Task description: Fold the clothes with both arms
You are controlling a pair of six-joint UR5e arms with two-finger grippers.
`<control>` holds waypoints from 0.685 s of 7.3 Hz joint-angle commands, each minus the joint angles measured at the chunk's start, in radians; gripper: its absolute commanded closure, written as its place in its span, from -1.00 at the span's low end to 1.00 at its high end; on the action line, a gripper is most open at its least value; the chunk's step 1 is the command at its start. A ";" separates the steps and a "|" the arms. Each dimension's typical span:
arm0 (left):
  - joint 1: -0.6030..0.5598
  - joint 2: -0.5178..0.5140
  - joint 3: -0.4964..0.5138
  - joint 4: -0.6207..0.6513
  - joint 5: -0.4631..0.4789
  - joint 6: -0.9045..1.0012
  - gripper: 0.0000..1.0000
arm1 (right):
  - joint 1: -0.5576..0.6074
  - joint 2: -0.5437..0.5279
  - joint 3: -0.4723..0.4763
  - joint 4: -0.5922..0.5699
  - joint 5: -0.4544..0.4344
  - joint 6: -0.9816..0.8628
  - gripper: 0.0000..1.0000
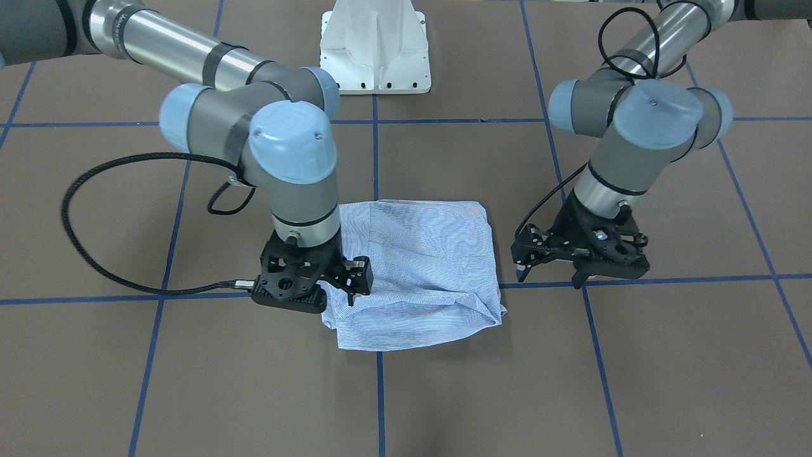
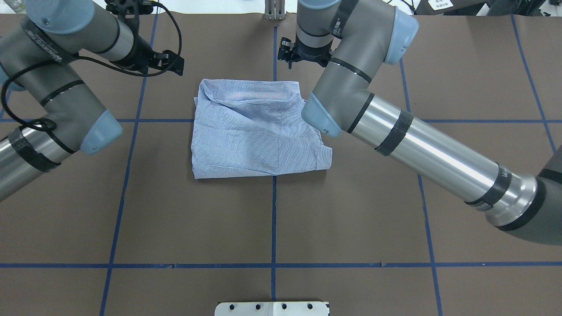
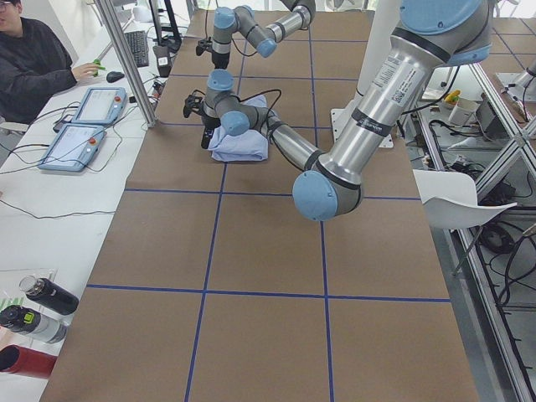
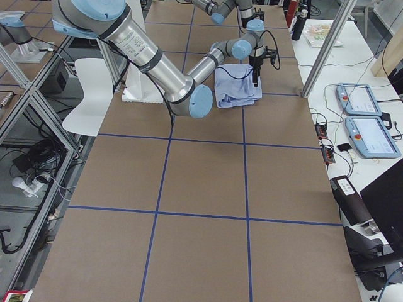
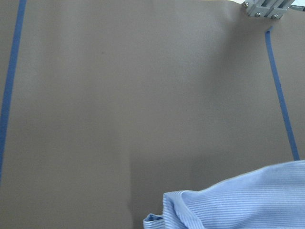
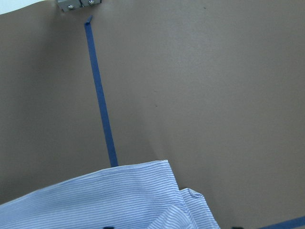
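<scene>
The shirt (image 1: 419, 266) lies on the surface (image 1: 444, 393) as a rough folded rectangle between my two grippers. The left gripper (image 1: 549, 279) hangs just beside one edge, fingers wide apart and holding nothing. The right gripper (image 1: 333, 289) sits over the opposite corner. It is parted and not pinching cloth. If it had fabric and I pulled away, the whole bundle would drag and the top layer would peel open. The puffed fold (image 1: 438, 314) on the side facing the operators looks springy and unpressed. I judge that a sideways brush from either gripper could flip it back. The wide left gripper could also hook the loose corner nearest it if I lower it carelessly. The front-facing view gives me both grippers above cloth level. The overhead view shows the right gripper clearly, and also a small flap (image 2: 322, 159) poking out on the robot's side. Both wrist cameras show only a cloth corner and bare surface, no fingers.
</scene>
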 commanded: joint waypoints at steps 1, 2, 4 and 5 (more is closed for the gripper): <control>-0.136 0.076 -0.115 0.179 -0.056 0.348 -1.00 | 0.126 -0.252 0.292 -0.114 0.119 -0.278 -1.00; -0.224 0.124 -0.118 0.202 -0.096 0.522 -1.00 | 0.203 -0.356 0.401 -0.180 0.160 -0.462 -1.00; -0.405 0.243 -0.107 0.204 -0.130 0.825 -1.00 | 0.335 -0.547 0.521 -0.265 0.209 -0.814 -1.00; -0.476 0.292 -0.103 0.204 -0.162 0.923 -1.00 | 0.415 -0.657 0.525 -0.250 0.277 -0.967 -1.00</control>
